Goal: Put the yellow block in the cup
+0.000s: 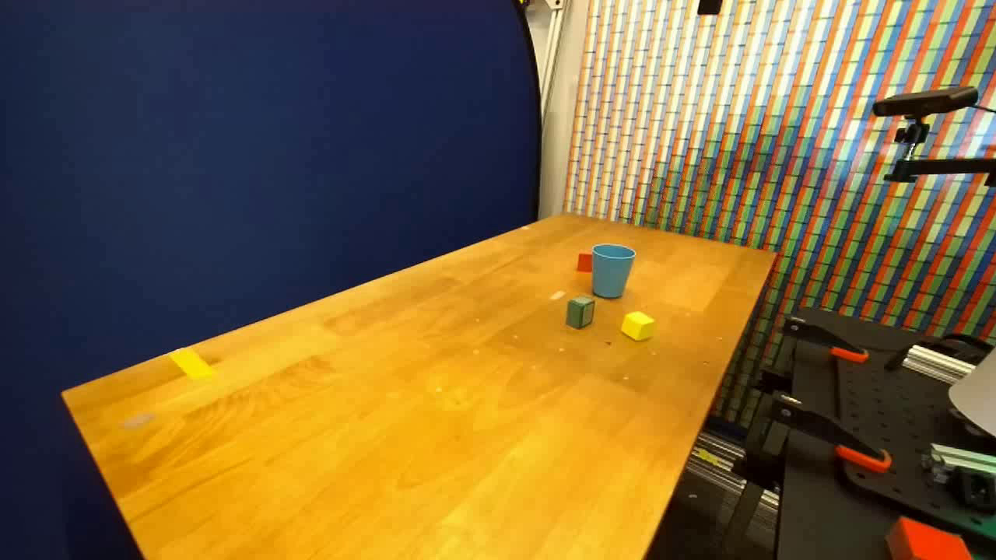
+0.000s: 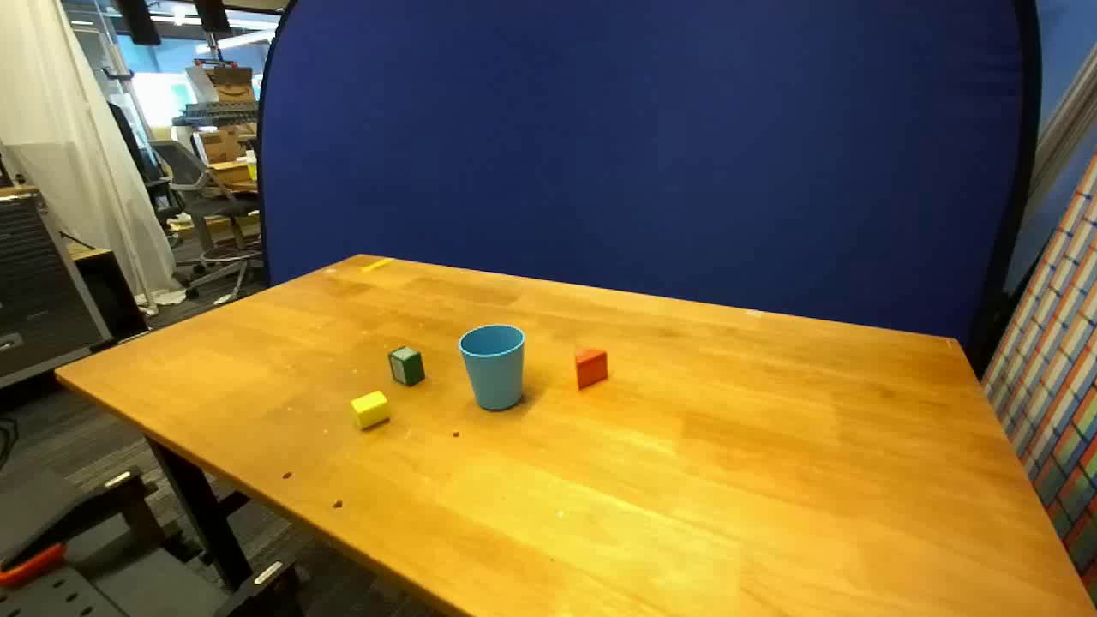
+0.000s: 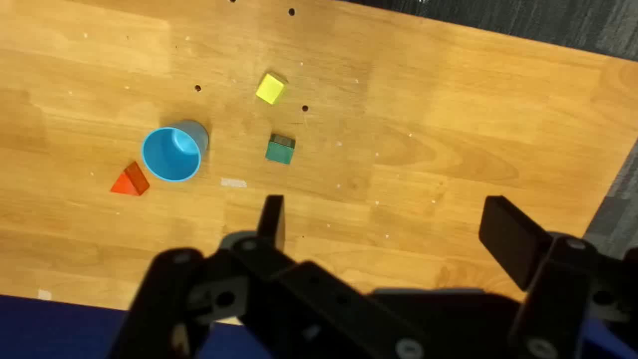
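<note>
The yellow block [image 3: 271, 89] is a small bright cube lying on the wooden table. It shows in both exterior views [image 1: 638, 326] [image 2: 370, 410]. The light blue cup [image 3: 172, 152] stands upright on the table, apart from the block, and is seen in both exterior views [image 1: 611, 272] [image 2: 495, 370]. In the wrist view the inside of the cup looks empty. My gripper [image 3: 384, 219] is wide open with nothing between its fingers. It is above the table, and its fingers appear below and to the right of the block and cup in the wrist view. The second exterior view shows its fingers at the top left edge.
A dark green block [image 3: 280, 149] lies near the yellow block. A red wedge [image 3: 130, 180] lies beside the cup. The wooden table [image 1: 436, 435] has an edge near the yellow block's side. A blue backdrop [image 2: 643, 154] stands along one long side.
</note>
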